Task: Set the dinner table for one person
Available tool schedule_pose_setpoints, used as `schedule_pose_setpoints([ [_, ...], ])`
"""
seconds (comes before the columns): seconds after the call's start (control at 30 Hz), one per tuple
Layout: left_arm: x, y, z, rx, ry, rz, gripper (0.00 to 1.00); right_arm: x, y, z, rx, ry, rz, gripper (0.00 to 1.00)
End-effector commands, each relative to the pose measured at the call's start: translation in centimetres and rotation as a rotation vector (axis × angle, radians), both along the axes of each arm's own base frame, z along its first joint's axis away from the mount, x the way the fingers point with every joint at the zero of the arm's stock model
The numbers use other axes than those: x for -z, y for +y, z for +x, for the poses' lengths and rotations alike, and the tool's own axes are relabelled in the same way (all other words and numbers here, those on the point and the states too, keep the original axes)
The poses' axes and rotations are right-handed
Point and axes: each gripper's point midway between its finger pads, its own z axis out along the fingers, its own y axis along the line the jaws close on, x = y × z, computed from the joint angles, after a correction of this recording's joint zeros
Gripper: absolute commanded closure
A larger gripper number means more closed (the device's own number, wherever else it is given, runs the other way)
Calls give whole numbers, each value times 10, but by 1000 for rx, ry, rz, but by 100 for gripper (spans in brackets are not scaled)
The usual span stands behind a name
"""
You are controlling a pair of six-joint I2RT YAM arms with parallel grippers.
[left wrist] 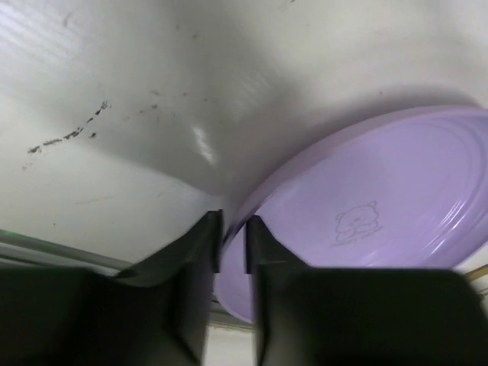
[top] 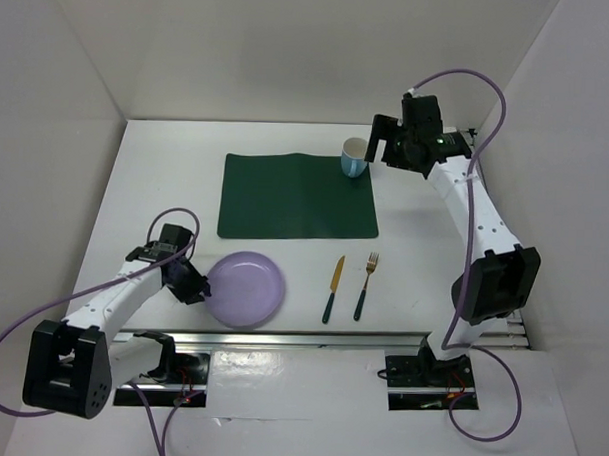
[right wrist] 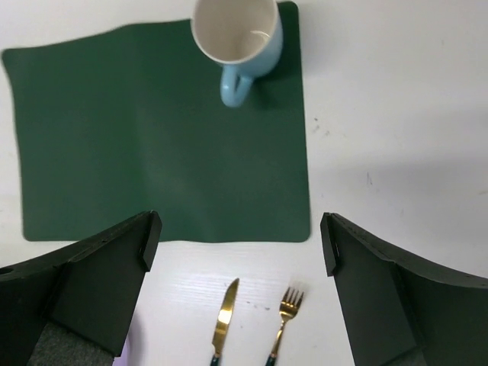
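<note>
A purple plate (top: 244,288) lies on the white dinner table (top: 166,173) near its front edge. My left gripper (top: 197,289) is at the plate's left rim. In the left wrist view the left gripper (left wrist: 232,221) has its fingers close together, with the rim of the plate (left wrist: 366,191) pinched between them. A light blue mug (top: 355,156) stands on the back right corner of the green placemat (top: 296,198). My right gripper (top: 387,146) hovers just right of the mug. It (right wrist: 240,229) is wide open and holds nothing, and the mug (right wrist: 236,34) is beyond its fingertips.
A gold knife (top: 332,287) and a gold fork (top: 366,285), both with dark handles, lie side by side in front of the placemat, to the right of the plate. White walls enclose the table on three sides. The arm bases stand on a rail along the near edge.
</note>
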Motion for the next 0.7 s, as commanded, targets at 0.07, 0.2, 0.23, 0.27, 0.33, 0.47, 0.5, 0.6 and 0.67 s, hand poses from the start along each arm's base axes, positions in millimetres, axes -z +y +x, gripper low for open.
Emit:
schedule_pose_setpoints([
  [0.07,-15,-2,12,-4,-52,-8,95,-13,-20,-23,47,-35,-49,2],
  [0.2,-75,-5,33,82,-210,1,100,-14,-37,-35,75,-37,-42,4],
  [0.23,-90,-5,39,107,-262,7,100,-13,-35,-38,67,-34,-36,6],
  [0.27,-104,-7,44,138,-309,2,100,-13,-41,-38,76,-41,-27,6],
  [0.33,-141,-11,62,192,-410,6,100,-6,-47,-45,91,-28,8,7],
  [0.47,-176,-19,108,222,-471,6,100,10,-55,-54,100,5,48,8],
  [0.5,-180,-23,121,239,-488,-4,100,14,-56,-55,100,15,47,10],
  [0.6,-177,-36,171,255,-495,-34,100,27,-59,-66,104,78,44,10],
  [0.67,-165,-48,202,266,-467,-49,100,40,-59,-78,114,132,45,10],
])
